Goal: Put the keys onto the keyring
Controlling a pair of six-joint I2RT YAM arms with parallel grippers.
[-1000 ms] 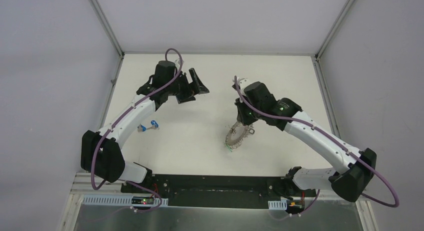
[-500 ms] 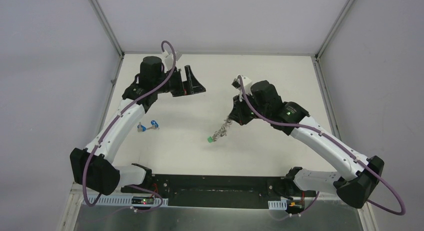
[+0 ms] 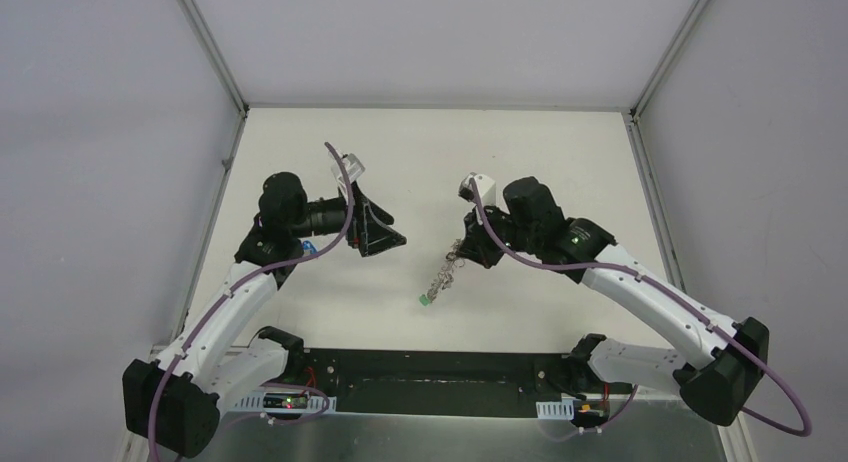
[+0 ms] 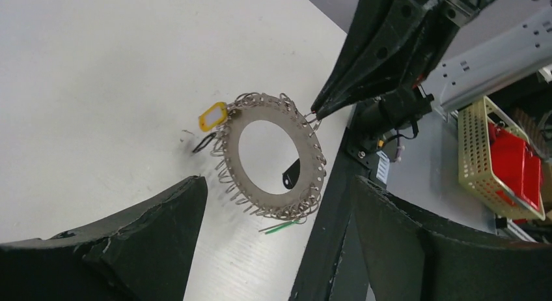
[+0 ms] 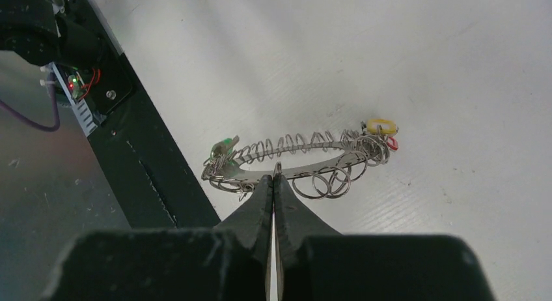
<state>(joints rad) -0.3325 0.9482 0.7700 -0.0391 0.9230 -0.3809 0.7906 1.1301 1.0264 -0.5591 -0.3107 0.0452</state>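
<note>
The keyring (image 3: 441, 275) hangs edge-on above the table, held by my right gripper (image 3: 461, 250), which is shut on one of its wire loops (image 5: 276, 170). In the right wrist view the ring (image 5: 306, 163) carries a green tag (image 5: 223, 144), a yellow tag (image 5: 381, 126) and a red one (image 5: 392, 143). My left gripper (image 3: 388, 234) is open and empty, facing the ring from the left. Its wrist view shows the ring (image 4: 231, 154) face-on with a yellow tag (image 4: 213, 116), a black tag (image 4: 291, 174) and a green key (image 4: 283, 227). Two blue keys (image 3: 310, 247) lie beside the left arm.
The black base plate (image 3: 440, 367) runs along the table's near edge. Grey walls and metal frame posts (image 3: 215, 52) close in the table on three sides. A yellow basket with red contents (image 4: 501, 157) sits beyond the table edge.
My right gripper still holds the keyring off the table; it now hangs edge-on, a little further left. My left arm has swung from the far side toward the ring and turned to face it.
</note>
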